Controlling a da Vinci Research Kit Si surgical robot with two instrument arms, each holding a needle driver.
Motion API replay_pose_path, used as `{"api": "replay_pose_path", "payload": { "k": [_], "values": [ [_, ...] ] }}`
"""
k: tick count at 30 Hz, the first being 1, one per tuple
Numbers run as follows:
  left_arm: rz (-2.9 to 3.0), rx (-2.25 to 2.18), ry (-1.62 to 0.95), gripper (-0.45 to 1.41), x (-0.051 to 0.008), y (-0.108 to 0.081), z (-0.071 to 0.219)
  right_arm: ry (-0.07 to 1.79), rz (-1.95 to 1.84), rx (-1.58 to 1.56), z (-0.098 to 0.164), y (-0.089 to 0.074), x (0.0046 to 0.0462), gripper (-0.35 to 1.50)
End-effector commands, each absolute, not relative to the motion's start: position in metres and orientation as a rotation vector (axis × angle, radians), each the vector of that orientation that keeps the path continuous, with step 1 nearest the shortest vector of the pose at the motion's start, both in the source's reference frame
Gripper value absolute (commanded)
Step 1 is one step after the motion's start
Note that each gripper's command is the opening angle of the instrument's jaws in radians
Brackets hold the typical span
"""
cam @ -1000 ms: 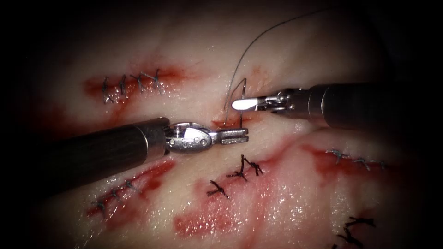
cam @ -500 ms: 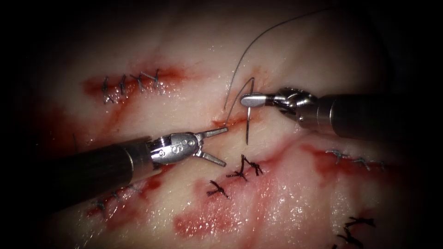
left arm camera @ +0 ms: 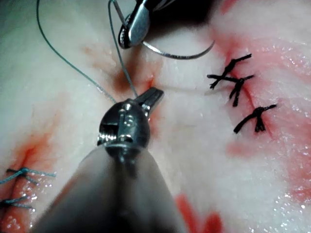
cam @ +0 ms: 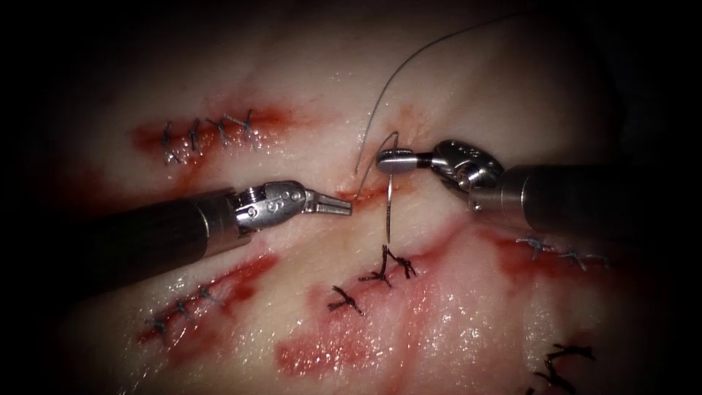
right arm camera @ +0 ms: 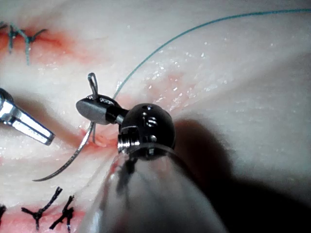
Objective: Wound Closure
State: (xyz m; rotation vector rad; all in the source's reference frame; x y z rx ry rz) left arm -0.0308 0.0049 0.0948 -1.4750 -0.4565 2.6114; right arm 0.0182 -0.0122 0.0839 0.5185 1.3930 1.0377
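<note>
My right tool (cam: 390,159) is shut on the curved needle (cam: 390,208) near its tail end, just above the right part of the small open cut (cam: 369,193) in the tissue (cam: 314,95). The needle is out of the tissue and its point hangs down toward a dark stitch. Thread (cam: 409,62) rises from beside the cut and arcs away to the upper right. My left tool (cam: 342,207) is shut, with its tip at the cut's left end and nothing between its jaws. In the right wrist view the jaws (right arm camera: 92,109) hold the needle (right arm camera: 68,162). The left wrist view has the left tool's tip (left arm camera: 153,97) under the held needle (left arm camera: 180,54).
Closed stitched cuts lie around: a pale-thread row at the upper left (cam: 208,132), another at the lower left (cam: 179,307), one at the right (cam: 563,252), and dark knots (cam: 387,267) just below the needle's point. Red fluid stains the tissue below (cam: 322,355).
The left tool let go of the needle at the cut, opened, then shut and rose to the cut's left end. The right tool took the needle and turned its point downward.
</note>
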Motion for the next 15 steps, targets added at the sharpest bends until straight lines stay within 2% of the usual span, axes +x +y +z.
{"api": "replay_pose_path", "payload": {
  "k": [1,15],
  "values": [
    [2.64,-1.442,-0.447,-0.45,-0.0316,0.0055,0.0957,1.403,1.028,0.515,0.084,-0.0117,0.019,-0.35],
    [2.894,-1.06,-0.471,-0.45,-0.0334,0.0044,0.1017,1.408,1.025,0.496,0.0836,-0.0116,0.0191,-0.35]
  ]
}}
